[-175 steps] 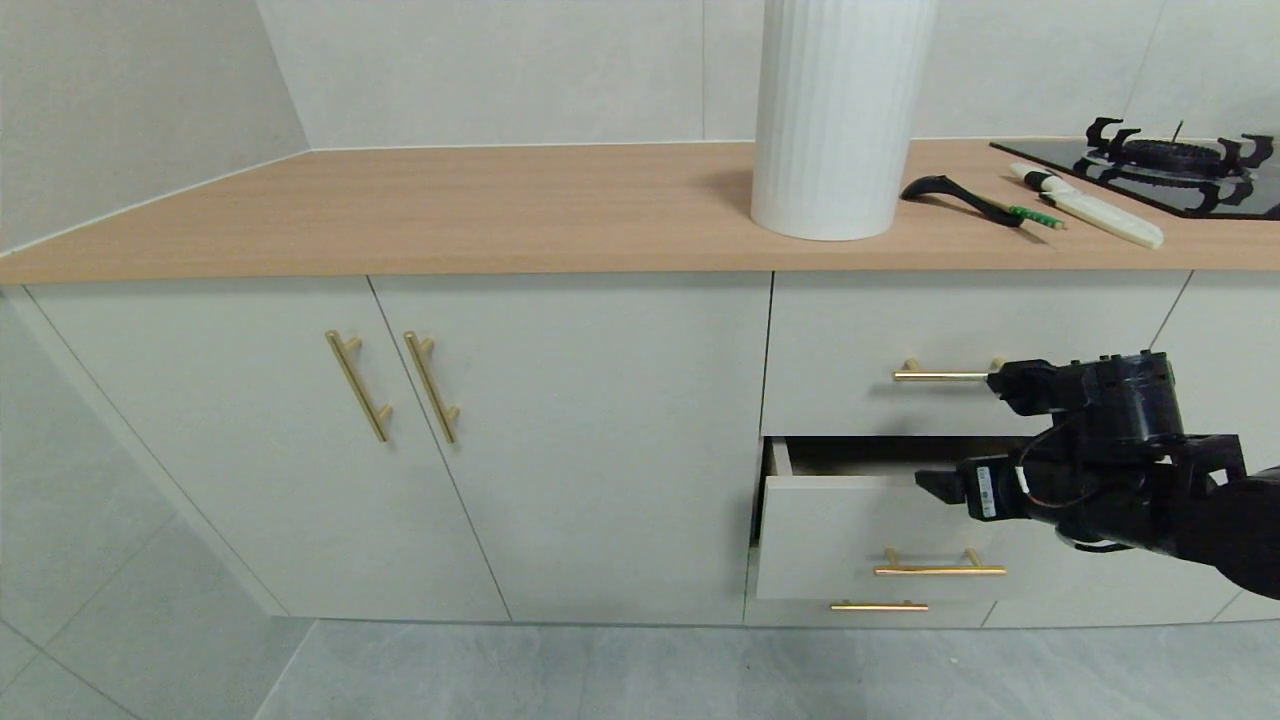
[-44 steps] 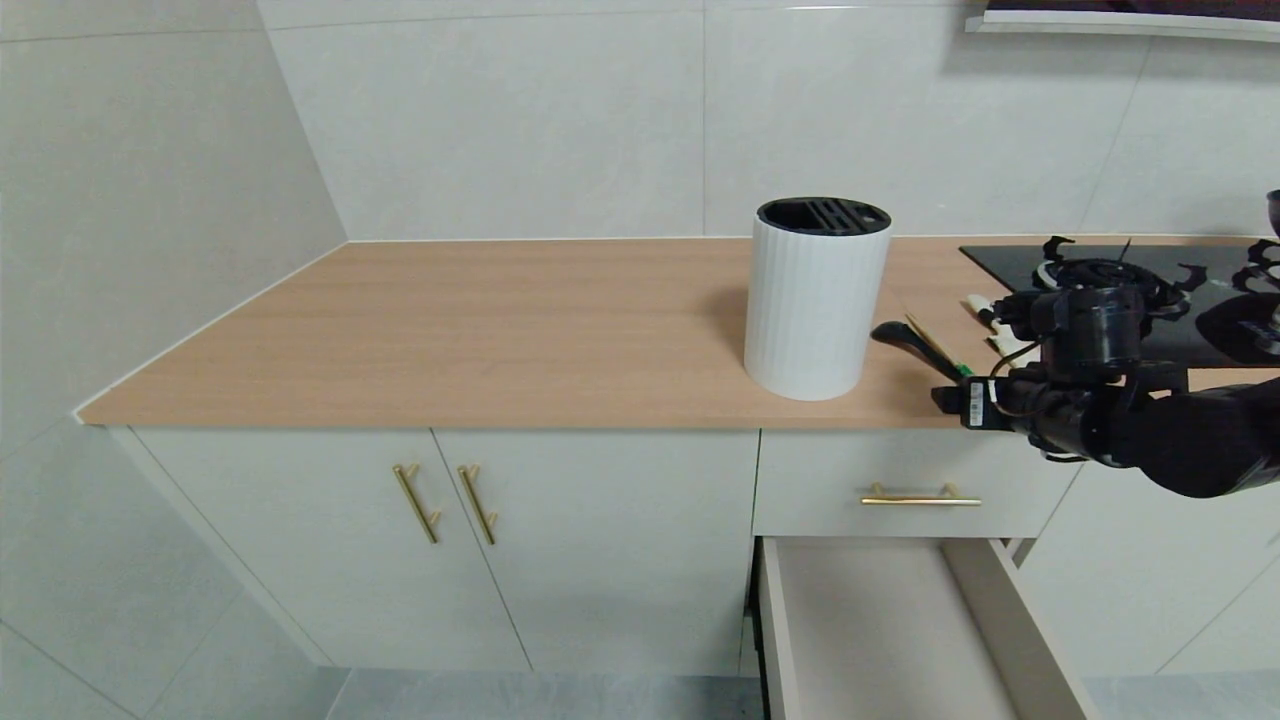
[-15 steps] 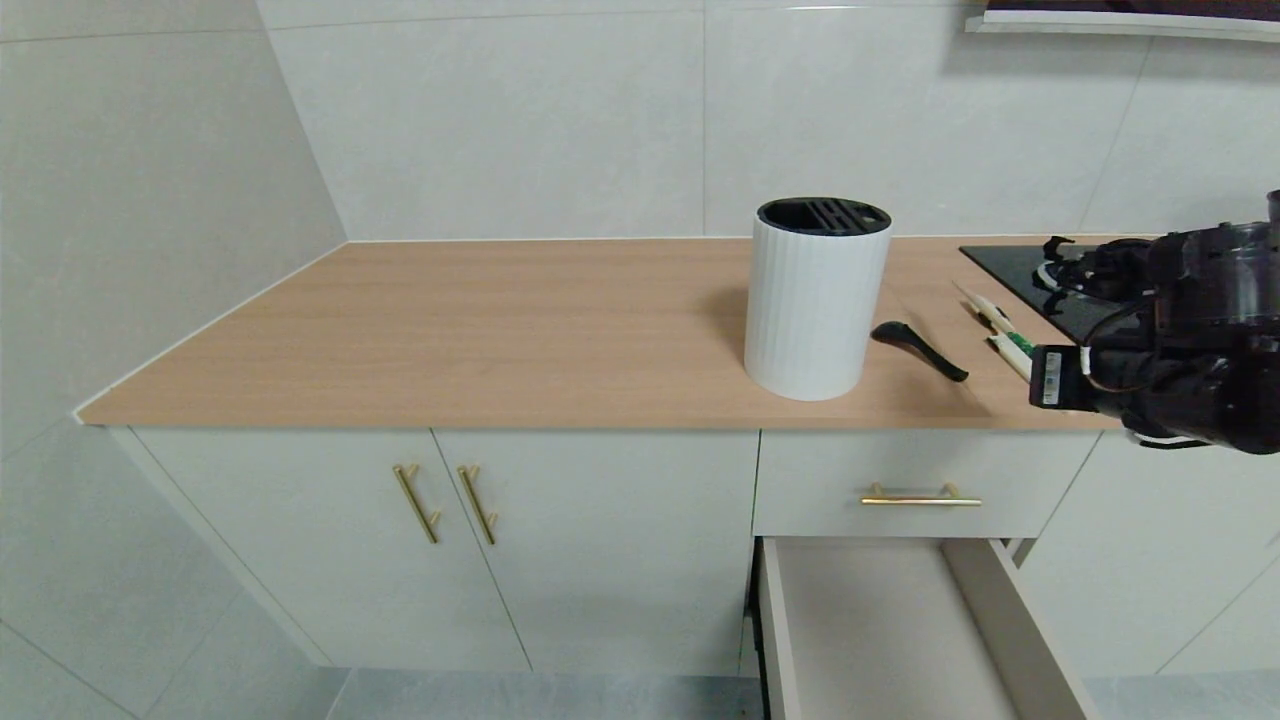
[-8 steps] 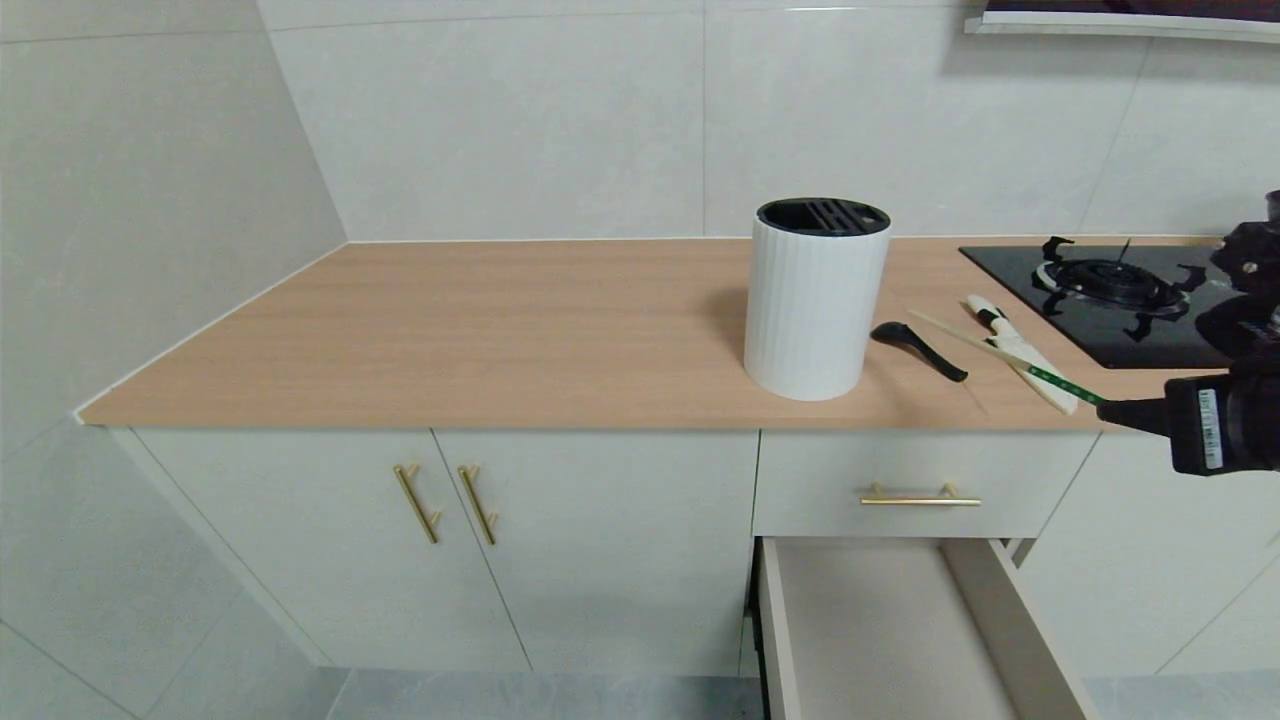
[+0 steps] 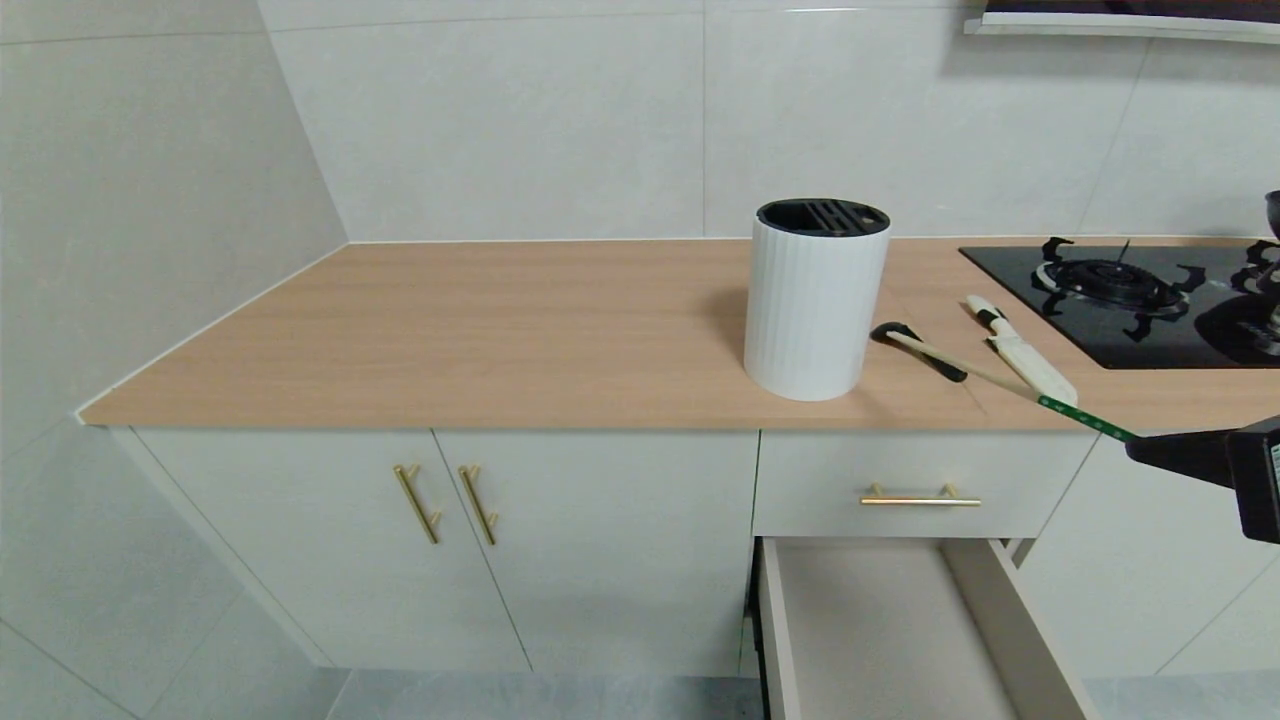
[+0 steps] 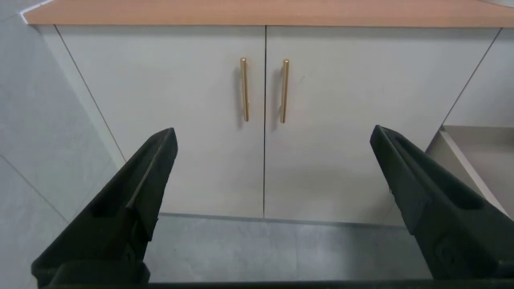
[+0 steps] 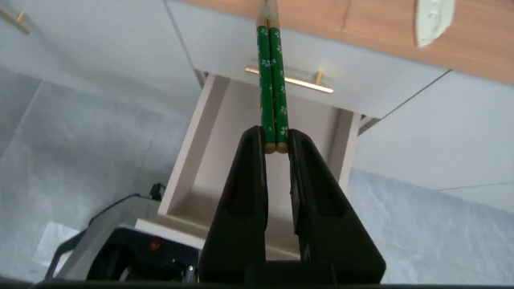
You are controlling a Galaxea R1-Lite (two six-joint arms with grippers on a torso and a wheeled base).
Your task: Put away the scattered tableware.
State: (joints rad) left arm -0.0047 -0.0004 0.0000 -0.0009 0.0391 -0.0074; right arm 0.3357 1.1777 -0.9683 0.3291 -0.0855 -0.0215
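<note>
My right gripper (image 5: pixel 1140 447) is shut on the green end of a pair of chopsticks (image 5: pixel 960 365). It holds them in the air off the counter's front edge, at the far right, above the open drawer (image 5: pixel 880 620). The pale tips slant back over the black spoon (image 5: pixel 920 350). In the right wrist view the gripper (image 7: pixel 275 143) pinches the green chopsticks (image 7: pixel 271 80) over the drawer (image 7: pixel 241 152). A white knife (image 5: pixel 1022 352) lies on the counter beside the spoon. My left gripper (image 6: pixel 273 209) stands open and holds nothing, facing the lower cabinet doors.
A tall white knife block (image 5: pixel 815 300) stands on the wooden counter (image 5: pixel 500 320) left of the spoon. A black gas hob (image 5: pixel 1120 290) sits at the back right. Above the open drawer is a closed drawer with a gold handle (image 5: pixel 920 497). Two cabinet doors (image 6: pixel 265 120) have gold handles.
My right gripper took the chopsticks from the counter beside the knife and drew them right and down past the counter's front edge. Before that the head view rose and the drawer was pulled out.
</note>
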